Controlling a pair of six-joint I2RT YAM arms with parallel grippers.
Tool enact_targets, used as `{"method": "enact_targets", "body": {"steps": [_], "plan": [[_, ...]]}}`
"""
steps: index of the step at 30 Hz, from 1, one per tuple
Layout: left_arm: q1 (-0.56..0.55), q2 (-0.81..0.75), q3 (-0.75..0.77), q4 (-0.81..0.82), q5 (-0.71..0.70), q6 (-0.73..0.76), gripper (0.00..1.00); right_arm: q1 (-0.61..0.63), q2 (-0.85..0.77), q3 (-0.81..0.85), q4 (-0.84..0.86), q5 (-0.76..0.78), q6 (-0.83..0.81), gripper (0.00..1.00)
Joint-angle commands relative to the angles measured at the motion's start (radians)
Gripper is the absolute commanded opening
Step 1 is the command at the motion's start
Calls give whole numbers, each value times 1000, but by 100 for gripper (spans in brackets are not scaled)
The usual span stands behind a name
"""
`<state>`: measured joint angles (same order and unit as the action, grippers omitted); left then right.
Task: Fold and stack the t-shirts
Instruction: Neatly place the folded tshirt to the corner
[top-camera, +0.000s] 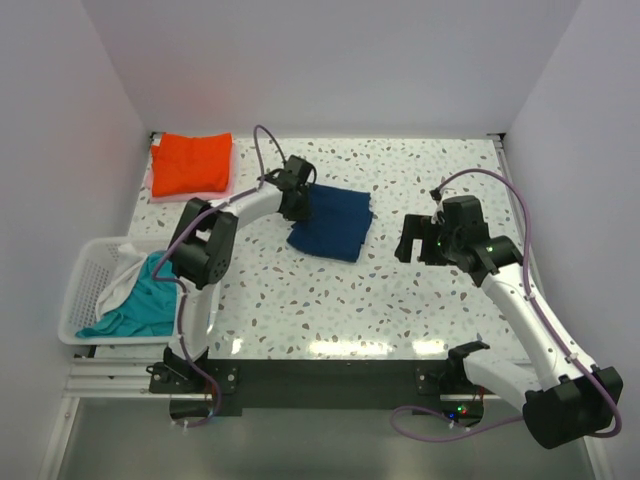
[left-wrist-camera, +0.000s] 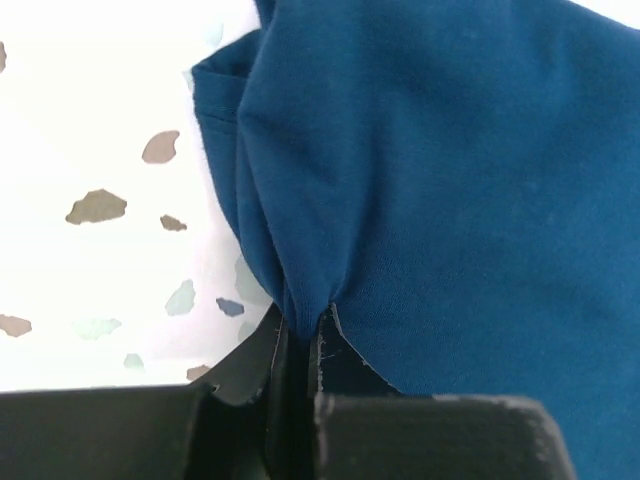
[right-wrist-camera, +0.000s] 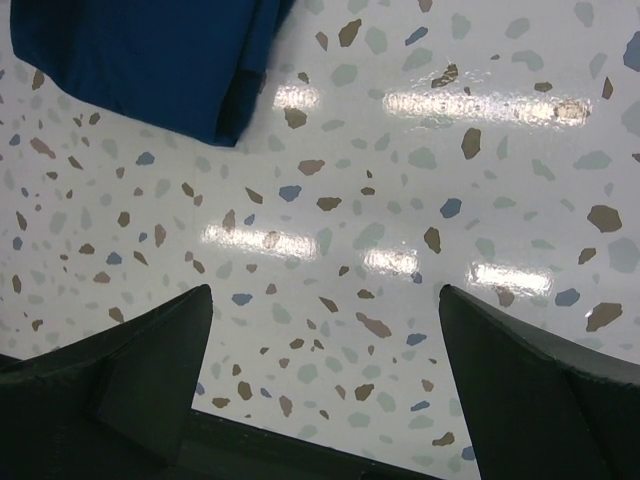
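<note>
A folded navy t-shirt (top-camera: 334, 221) lies in the middle of the table. My left gripper (top-camera: 296, 200) sits at its left edge, shut on a pinched ridge of the navy cloth (left-wrist-camera: 300, 300). An orange-red t-shirt (top-camera: 192, 163) lies folded at the back left, with a pink edge showing under it. A teal t-shirt (top-camera: 145, 305) is crumpled in the basket. My right gripper (top-camera: 415, 243) hovers over bare table to the right of the navy t-shirt, open with nothing between its fingers (right-wrist-camera: 160, 350). A corner of the navy t-shirt (right-wrist-camera: 140, 60) shows in the right wrist view.
A white slatted plastic basket (top-camera: 82, 285) stands at the front left edge of the table, holding the teal t-shirt and some white cloth. White walls close in the left, back and right sides. The speckled tabletop (top-camera: 400, 290) spreads between the arms.
</note>
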<state>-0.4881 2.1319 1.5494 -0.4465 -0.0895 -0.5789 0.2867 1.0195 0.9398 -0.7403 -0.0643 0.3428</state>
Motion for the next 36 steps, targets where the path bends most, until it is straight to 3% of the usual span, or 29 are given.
{"method": "enact_targets", "body": {"steps": [1,12,22,25,36], "plan": [[-7,94,27,-107,-87,50,0,-3,-16,-12,15,21,-24,99],[19,108,190,-144,-435,231,0,-6,-13,-16,15,49,-30,99],[97,112,247,1,-461,425,0,-9,4,-16,10,84,-28,99],[134,122,285,12,-426,468,0,-9,16,-13,4,93,-28,99],[189,172,445,42,-495,674,0,-21,47,-7,7,112,-28,99]]}}
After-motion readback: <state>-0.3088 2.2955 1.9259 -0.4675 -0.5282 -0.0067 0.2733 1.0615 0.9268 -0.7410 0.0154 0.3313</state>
